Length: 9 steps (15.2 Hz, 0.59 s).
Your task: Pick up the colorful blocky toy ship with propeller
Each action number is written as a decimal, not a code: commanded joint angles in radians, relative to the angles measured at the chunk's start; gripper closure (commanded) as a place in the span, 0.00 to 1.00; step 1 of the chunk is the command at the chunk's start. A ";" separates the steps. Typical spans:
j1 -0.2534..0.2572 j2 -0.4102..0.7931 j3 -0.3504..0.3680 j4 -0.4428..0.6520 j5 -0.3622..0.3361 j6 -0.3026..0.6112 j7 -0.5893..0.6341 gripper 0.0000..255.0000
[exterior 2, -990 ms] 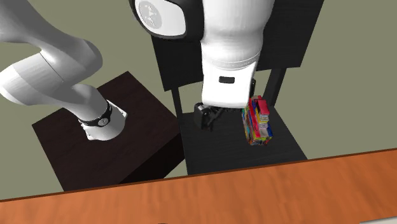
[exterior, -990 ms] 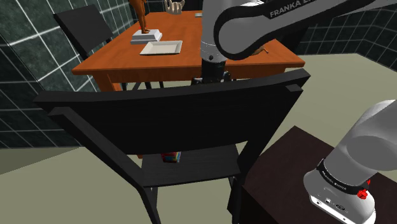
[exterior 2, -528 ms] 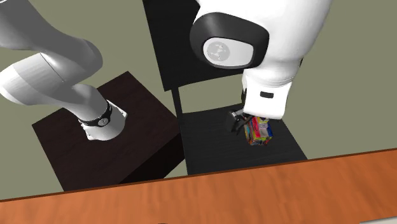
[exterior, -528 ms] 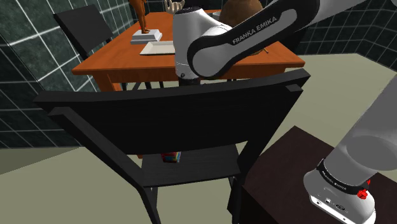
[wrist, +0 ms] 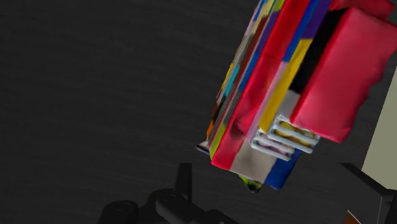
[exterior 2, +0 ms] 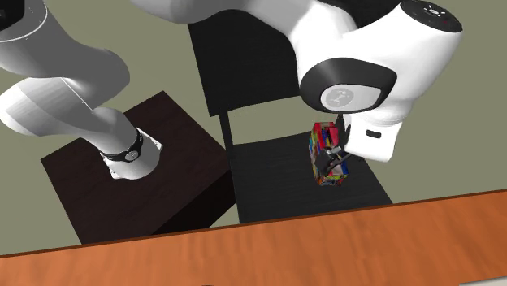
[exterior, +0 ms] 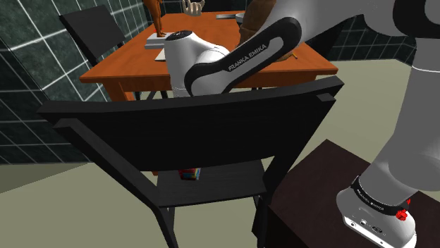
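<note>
The toy ship [exterior 2: 324,152] is a multicoloured block of red, blue, yellow and green, standing on the seat of a black chair [exterior 2: 272,180]. In the shoulder view a small part of the toy ship [exterior: 189,173] shows below the chair's back rail [exterior: 190,123]. My gripper [exterior 2: 335,155] hangs low over the seat, right against the toy on the side facing the second exterior camera. In the wrist view the toy ship [wrist: 286,89] looms close. My gripper [wrist: 277,191] is open, and the toy's lower end lies ahead of the gap between the fingers, which do not touch it.
An orange-brown table [exterior: 211,67] beyond the chair carries a white tray and a small statue. Its edge [exterior 2: 325,248] runs along the second exterior view's bottom. The dark box stand [exterior 2: 138,191] sits beside the chair. Another black chair [exterior: 92,28] stands by the tiled wall.
My hand has travelled across the seat toward the second exterior view's right and come down at the toy. In the shoulder view the forearm has swung left. The toy has stayed put.
</note>
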 commanded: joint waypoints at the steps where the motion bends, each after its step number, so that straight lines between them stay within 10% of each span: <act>1: 0.007 0.022 -0.007 -0.004 -0.016 0.022 0.014 0.00; 7: 0.015 0.055 -0.018 -0.025 -0.042 0.071 0.032 0.00; 8: 0.015 0.055 -0.018 -0.025 -0.042 0.071 0.032 1.00; 9: 0.016 0.054 -0.018 -0.025 -0.041 0.071 0.032 1.00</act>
